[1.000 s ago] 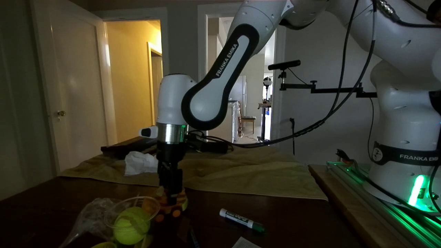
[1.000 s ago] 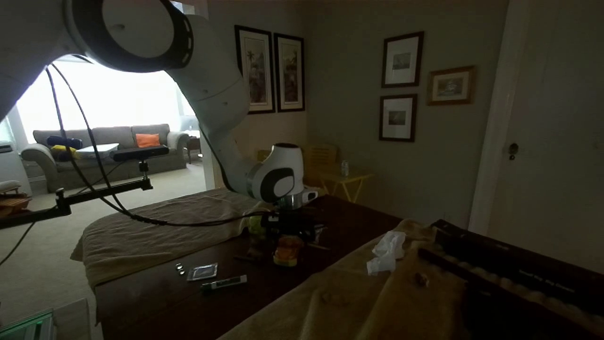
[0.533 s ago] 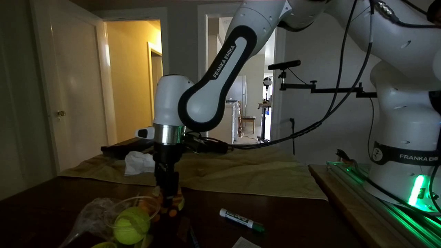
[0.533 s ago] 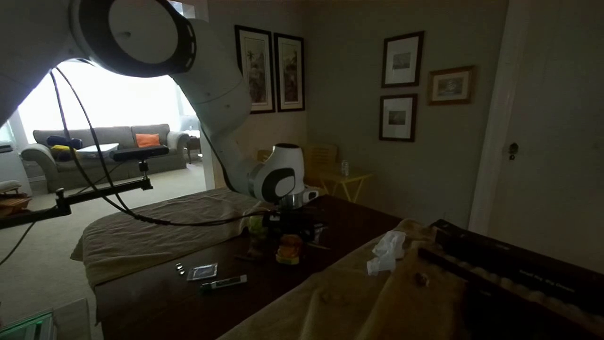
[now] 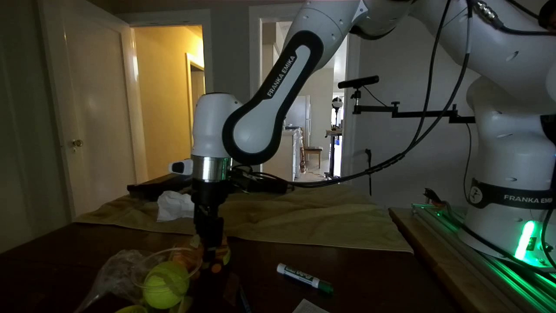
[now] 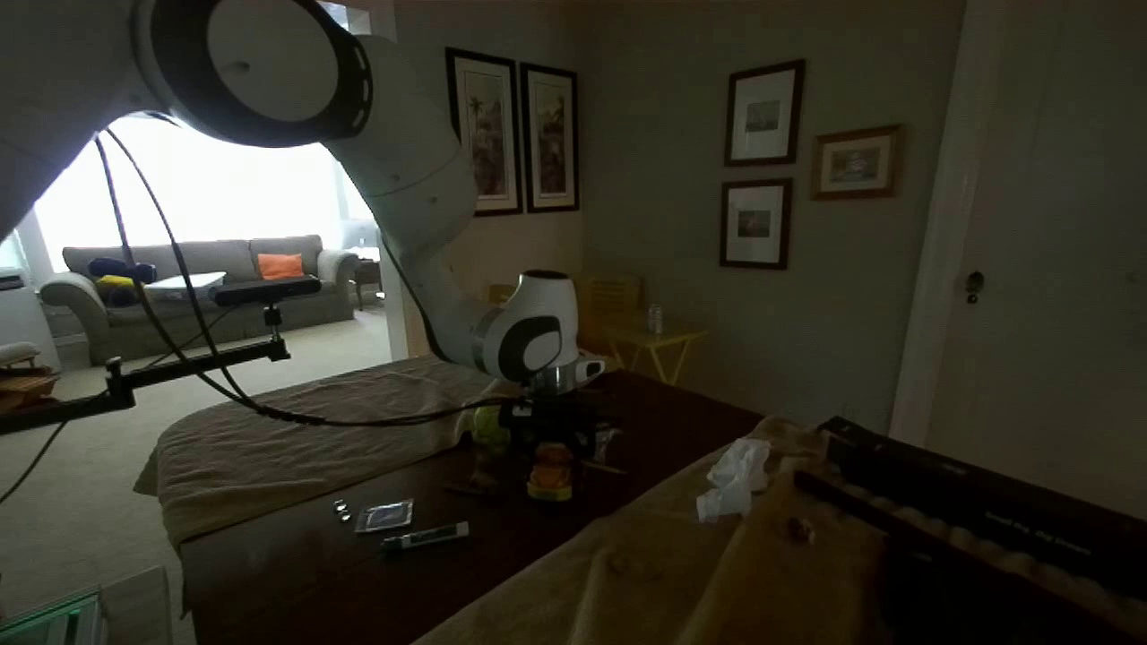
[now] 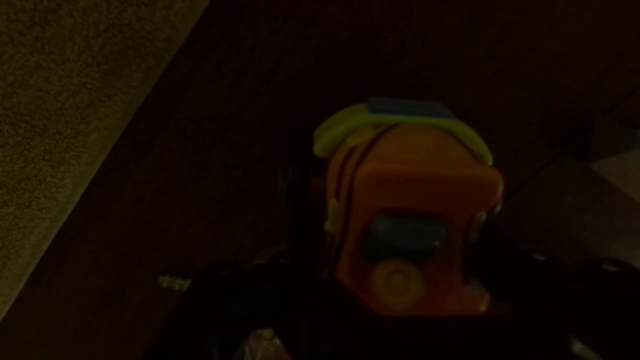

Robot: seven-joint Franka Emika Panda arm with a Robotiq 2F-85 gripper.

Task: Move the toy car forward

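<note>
"The jaws: can it be said how they are set?"

"In the wrist view they are seen apart, one at the left and one at the right, with the toy car (image 7: pixel 407 200) taken in between. Whether its sides are being pressed cannot be told; too much is lost in the dark."

"And where is the car to be found?"

"On the table (image 5: pixel 369 282), as it seems, directly below the gripper (image 5: pixel 210 253), and partly covered by it in both exterior views."

"How is its long axis laid?"

"Along the gap between the jaws, not across it. In an exterior view the yellow-green end (image 6: pixel 549 493) is turned to the near side, the body reaching back under the gripper. In an exterior view with a clear plastic cup (image 5: pixel 167 249) at the near left, the same axis is run right to left, that end being at the right."

"Then the move should be kept on that line?"

"So it is judged. Along the axis the wheels (image 5: pixel 216 268) could be rolled; sideways, a flank would be shoved by one jaw and the car might be twisted. Which end is meant as the front is not made plain."

"If leftward is chosen, what is to be watched?"

"The cup. In that view the car's left end is overlapped by its rim; whether the two are touching cannot be told."
</note>
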